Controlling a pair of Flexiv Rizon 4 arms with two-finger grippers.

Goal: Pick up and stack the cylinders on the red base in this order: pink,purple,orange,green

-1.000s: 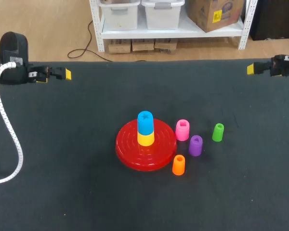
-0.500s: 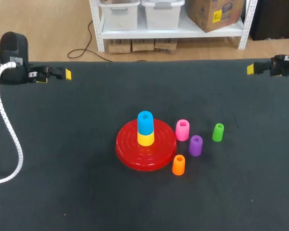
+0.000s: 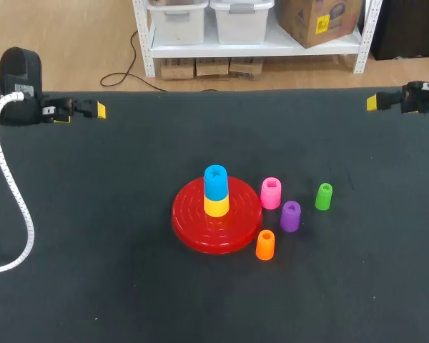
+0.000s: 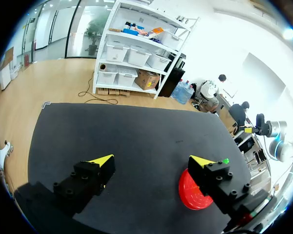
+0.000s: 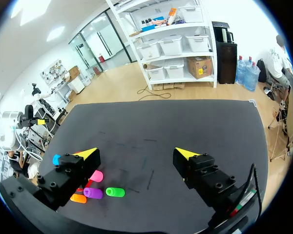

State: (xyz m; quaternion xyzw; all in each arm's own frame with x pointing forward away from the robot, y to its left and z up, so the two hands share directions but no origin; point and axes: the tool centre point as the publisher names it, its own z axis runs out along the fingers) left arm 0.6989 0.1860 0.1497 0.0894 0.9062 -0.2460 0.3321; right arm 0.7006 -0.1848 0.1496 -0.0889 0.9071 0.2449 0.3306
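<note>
Head view: one red base (image 3: 216, 227) holds a yellow cylinder (image 3: 216, 206) under a blue cylinder (image 3: 215, 182). The pink cylinder (image 3: 270, 193), purple cylinder (image 3: 290, 216), orange cylinder (image 3: 264, 244) and green cylinder (image 3: 323, 196) stand on the table (image 3: 93, 271) at its two to four o'clock.
Left wrist view: left end effector (image 4: 152, 159) spread, empty.
Right wrist view: right end effector (image 5: 137, 152) spread, empty.

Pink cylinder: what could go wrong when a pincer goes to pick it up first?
The pink cylinder stands close beside the red base and the purple cylinder, so a wide grasp might knock either. The blue cylinder already sits on the yellow cylinder, so added pieces may topple.
</note>
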